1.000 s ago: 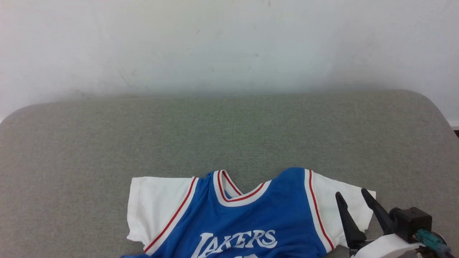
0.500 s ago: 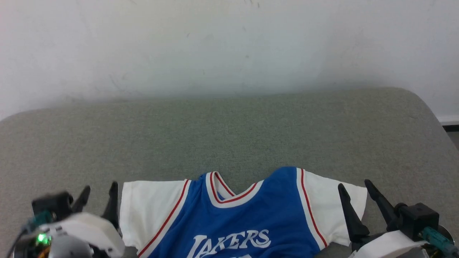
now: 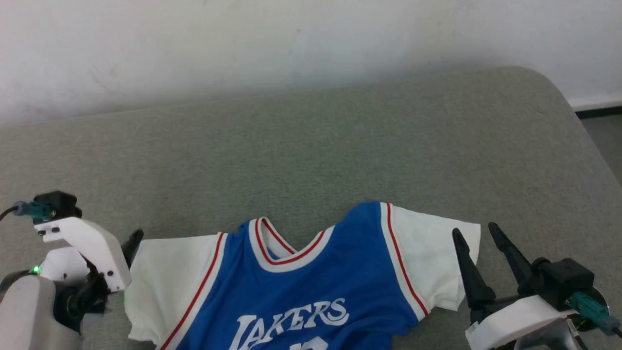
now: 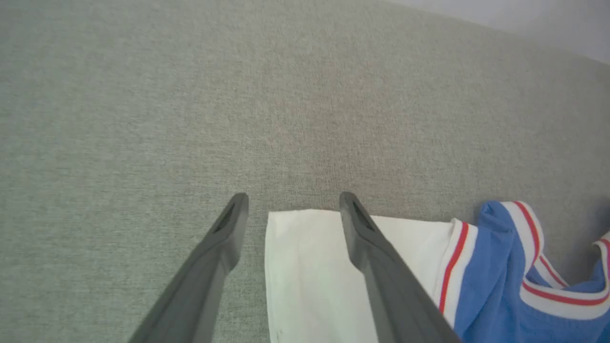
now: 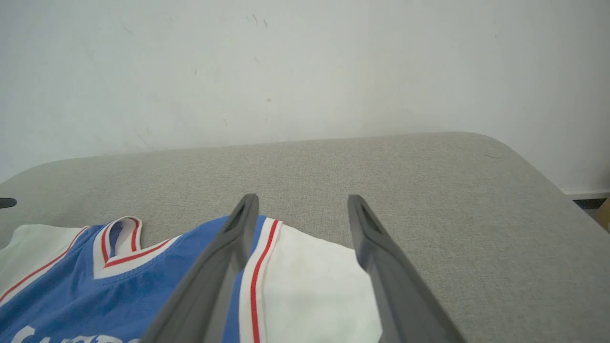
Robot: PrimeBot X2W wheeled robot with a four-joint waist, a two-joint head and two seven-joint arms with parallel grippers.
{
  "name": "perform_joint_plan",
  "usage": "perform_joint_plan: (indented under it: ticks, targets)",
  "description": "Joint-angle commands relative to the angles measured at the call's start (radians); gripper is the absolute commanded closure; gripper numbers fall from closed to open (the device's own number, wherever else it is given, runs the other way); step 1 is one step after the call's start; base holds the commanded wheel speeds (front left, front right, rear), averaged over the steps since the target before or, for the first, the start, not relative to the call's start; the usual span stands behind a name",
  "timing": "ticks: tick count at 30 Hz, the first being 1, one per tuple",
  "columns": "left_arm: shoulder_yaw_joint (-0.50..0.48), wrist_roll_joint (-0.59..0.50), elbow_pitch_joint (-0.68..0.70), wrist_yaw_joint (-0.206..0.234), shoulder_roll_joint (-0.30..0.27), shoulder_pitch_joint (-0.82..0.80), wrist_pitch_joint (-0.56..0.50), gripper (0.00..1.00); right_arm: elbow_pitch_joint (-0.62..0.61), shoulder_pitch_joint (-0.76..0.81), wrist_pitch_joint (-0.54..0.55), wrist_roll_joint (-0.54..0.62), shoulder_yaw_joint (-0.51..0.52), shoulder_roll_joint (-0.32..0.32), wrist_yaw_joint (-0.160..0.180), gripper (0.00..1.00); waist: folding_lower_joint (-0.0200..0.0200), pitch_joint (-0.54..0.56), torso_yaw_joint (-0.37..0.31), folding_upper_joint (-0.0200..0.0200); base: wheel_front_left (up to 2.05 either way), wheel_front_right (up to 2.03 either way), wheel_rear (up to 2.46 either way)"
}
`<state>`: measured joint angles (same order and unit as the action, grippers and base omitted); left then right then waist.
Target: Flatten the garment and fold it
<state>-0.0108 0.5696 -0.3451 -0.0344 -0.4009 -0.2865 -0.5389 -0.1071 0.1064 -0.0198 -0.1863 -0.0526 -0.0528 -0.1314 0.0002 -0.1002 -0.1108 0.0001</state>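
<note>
The garment (image 3: 301, 282) lies face up on the grey padded table (image 3: 311, 146), a blue jersey with white sleeves, a red-striped collar and white lettering; its lower part runs off the bottom of the head view. My left gripper (image 3: 130, 243) stands open at the outer edge of the left sleeve (image 4: 310, 267), whose corner lies under and between the fingers in the left wrist view (image 4: 291, 200). My right gripper (image 3: 474, 230) is open above the right sleeve (image 5: 314, 286), its fingers (image 5: 238, 238) straddling the sleeve without pinching it.
A white wall (image 3: 291, 39) rises directly behind the table. The table's rounded far right corner (image 3: 549, 82) drops to dark floor (image 3: 605, 141). Bare grey fabric stretches beyond the collar.
The head camera has tilted, shifting the whole picture. My left gripper has come into view at the lower left beside the left sleeve, open. The right gripper stays open over the right sleeve.
</note>
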Motion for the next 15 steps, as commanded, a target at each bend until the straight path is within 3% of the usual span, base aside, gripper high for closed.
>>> perform_joint_plan:
  ticks: [1, 7, 12, 13, 14, 15]
  targets:
    - [0.007, 0.013, -0.026, -0.014, -0.014, -0.016, -0.032, 0.00, 0.007, -0.012, -0.007, -0.007, -0.002, 0.003, 0.001, 0.00, -0.0002, -0.038, -0.040, -0.0001, 0.00, 0.00, 0.00]
    - [0.050, 0.057, -0.119, -0.043, -0.048, -0.008, -0.223, 0.00, 0.031, -0.024, -0.020, -0.012, -0.005, 0.003, 0.001, 0.00, -0.0002, -0.043, -0.055, -0.0001, 0.00, 0.00, 0.00]
    - [0.102, 0.036, -0.166, -0.049, -0.039, 0.000, -0.262, 0.00, 0.039, -0.039, -0.023, -0.018, -0.008, 0.003, 0.001, 0.00, -0.0002, -0.055, -0.059, -0.0001, 0.00, 0.00, 0.00]
    - [0.115, 0.028, -0.171, -0.052, -0.033, -0.001, -0.258, 0.08, 0.041, -0.042, -0.022, -0.018, -0.009, 0.003, 0.001, 0.00, -0.0002, -0.058, -0.060, -0.0001, 0.00, 0.00, 0.00]
    - [0.124, 0.029, -0.176, -0.055, -0.023, -0.003, -0.252, 0.51, 0.044, -0.045, -0.021, -0.020, -0.007, 0.003, 0.001, 0.00, -0.0002, -0.059, -0.061, -0.0001, 0.00, 0.00, 0.00]
    - [0.129, 0.033, -0.183, -0.057, -0.010, -0.005, -0.245, 0.65, 0.049, -0.047, -0.020, -0.024, -0.004, 0.003, 0.001, 0.00, -0.0002, -0.059, -0.061, -0.0001, 0.00, 0.00, 0.00]
